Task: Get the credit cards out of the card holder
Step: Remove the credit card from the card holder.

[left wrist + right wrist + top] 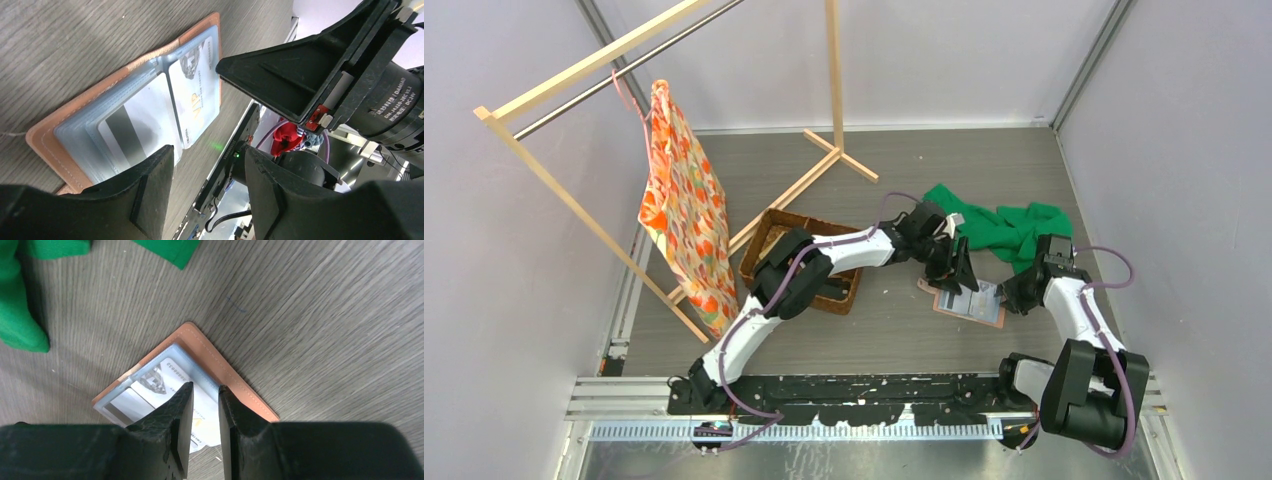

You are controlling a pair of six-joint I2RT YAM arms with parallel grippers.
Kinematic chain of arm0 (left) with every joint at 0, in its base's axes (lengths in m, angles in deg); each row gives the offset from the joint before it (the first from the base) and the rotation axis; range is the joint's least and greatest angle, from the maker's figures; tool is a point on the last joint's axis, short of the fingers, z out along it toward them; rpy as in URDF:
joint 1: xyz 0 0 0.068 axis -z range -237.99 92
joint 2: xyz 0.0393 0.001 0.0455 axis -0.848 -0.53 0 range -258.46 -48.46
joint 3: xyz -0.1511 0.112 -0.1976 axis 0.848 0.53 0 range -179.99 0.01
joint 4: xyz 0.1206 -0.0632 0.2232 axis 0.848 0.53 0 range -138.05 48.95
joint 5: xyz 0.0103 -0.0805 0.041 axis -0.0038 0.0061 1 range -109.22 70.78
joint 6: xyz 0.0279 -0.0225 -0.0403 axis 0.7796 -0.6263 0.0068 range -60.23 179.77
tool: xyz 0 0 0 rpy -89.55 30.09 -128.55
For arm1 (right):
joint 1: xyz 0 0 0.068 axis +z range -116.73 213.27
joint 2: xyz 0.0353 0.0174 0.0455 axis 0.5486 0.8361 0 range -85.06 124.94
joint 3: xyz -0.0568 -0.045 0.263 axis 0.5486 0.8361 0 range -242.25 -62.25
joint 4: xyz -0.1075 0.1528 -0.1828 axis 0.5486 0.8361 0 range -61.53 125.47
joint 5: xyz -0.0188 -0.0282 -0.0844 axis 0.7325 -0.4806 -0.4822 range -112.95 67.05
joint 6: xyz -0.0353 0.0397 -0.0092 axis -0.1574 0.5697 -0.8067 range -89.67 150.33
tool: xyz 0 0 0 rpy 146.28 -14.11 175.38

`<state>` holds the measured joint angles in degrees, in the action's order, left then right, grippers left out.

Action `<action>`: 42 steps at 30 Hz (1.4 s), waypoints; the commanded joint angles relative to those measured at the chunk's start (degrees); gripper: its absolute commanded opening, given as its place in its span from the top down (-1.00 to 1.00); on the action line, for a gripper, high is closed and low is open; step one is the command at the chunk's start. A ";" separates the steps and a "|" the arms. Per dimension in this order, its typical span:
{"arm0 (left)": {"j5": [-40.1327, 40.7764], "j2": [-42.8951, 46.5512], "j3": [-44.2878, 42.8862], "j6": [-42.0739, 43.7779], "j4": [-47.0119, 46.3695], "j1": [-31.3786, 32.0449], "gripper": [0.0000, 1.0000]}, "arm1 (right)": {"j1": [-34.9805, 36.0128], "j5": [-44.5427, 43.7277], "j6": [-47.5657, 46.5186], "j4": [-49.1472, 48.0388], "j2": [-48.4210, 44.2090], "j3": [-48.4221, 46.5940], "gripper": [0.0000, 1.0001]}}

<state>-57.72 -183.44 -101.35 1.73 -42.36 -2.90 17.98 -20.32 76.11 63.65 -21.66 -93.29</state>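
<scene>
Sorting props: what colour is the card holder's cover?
Salmon-tan card holder; clearest in the right wrist view.

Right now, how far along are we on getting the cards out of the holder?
Done: the card holder lies unfolded on the table. In hand: the right gripper has its tips down at one end of it, jaws nearly together; whether they pinch anything is unclear. The left gripper hovers open above it. Left: the actual removal. The VIP card and the striped card are both in their sleeves.
</scene>
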 commanded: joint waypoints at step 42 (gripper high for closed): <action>1.35 -4.42 -0.87 -2.77 -5.33 0.68 0.25 | -1.00 7.91 2.84 -8.29 3.45 5.83 0.39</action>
<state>-56.69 -187.00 -102.71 -0.37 -44.87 -2.45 16.65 -13.30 78.56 55.98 -20.04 -89.40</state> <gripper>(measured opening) 0.419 0.309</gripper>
